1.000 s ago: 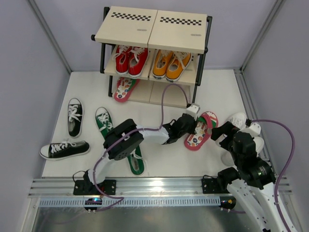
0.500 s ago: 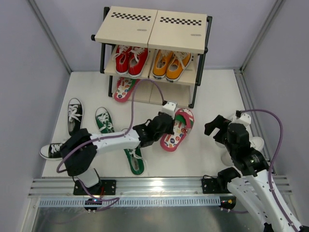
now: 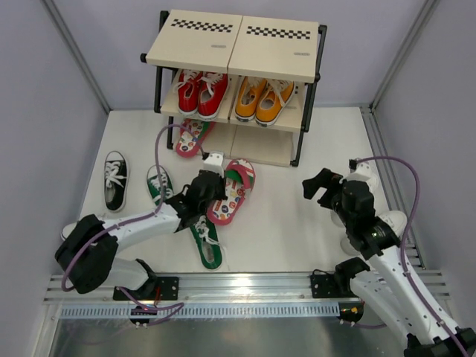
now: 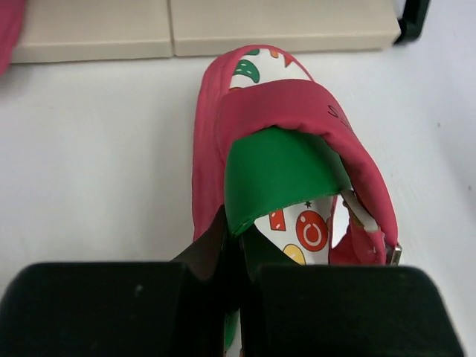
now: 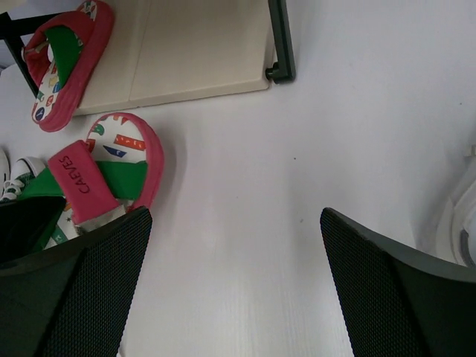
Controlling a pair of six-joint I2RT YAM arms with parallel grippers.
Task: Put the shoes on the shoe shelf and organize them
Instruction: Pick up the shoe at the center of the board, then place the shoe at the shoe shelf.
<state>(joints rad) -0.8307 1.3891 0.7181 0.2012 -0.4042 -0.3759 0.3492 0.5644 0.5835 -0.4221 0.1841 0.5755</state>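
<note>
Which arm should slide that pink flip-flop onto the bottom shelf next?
Left. The left gripper is shut on the flip-flop strap, near the shelf. The right gripper hangs open and empty, farther off.

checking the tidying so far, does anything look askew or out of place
The pink flip-flop on the bottom board of the shoe shelf lies crooked, one end hanging past the board's edge. The second flip-flop is off the shelf, pinched by the left gripper.
</note>
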